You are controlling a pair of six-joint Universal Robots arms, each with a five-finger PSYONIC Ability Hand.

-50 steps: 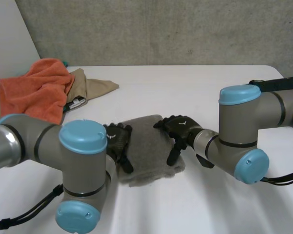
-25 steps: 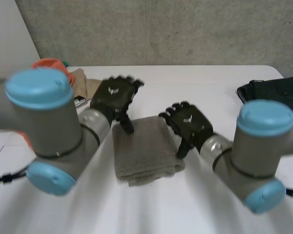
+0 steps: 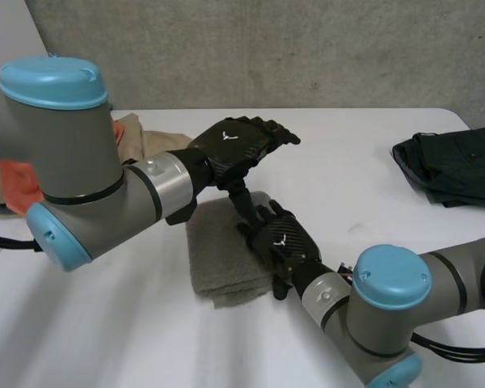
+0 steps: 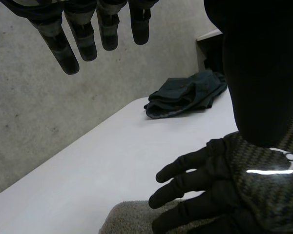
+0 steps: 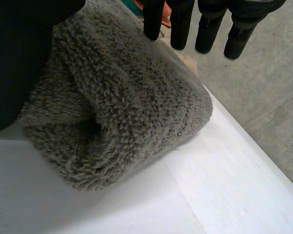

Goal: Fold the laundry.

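Plainly, the folded grey towel (image 3: 220, 263) lies near the middle of the white table (image 3: 347, 170), squared into a thick pad. In the right wrist view we see its looped pile close up, with the layers curling round at one end. The right hand (image 3: 283, 246) sits palm down at the towel's right edge. Its fingers (image 5: 181, 24) are straight and spread over the cloth, pinching nothing, and its thumb lies alongside the towel. We cannot tell how firmly the palm bears on the fabric. The left hand (image 3: 236, 145) hangs in the air over the towel's far edge, clear of the cloth. Its fingers (image 4: 80, 34) are straight and apart, it holds nothing, and its thumb points down towards the towel, close to the right hand. The left arm (image 3: 89, 178) crosses in from the table's left side, and the right arm (image 3: 388, 291) reaches in low from the near right. Farther out, a crumpled dark garment (image 3: 453, 166) lies by the table's right edge, well apart from the towel. At the far left an orange cloth (image 3: 14, 184) and a beige cloth (image 3: 133, 129) lie together, partly hidden behind the left arm. Beyond the table we see a grey concrete wall (image 3: 267, 48).
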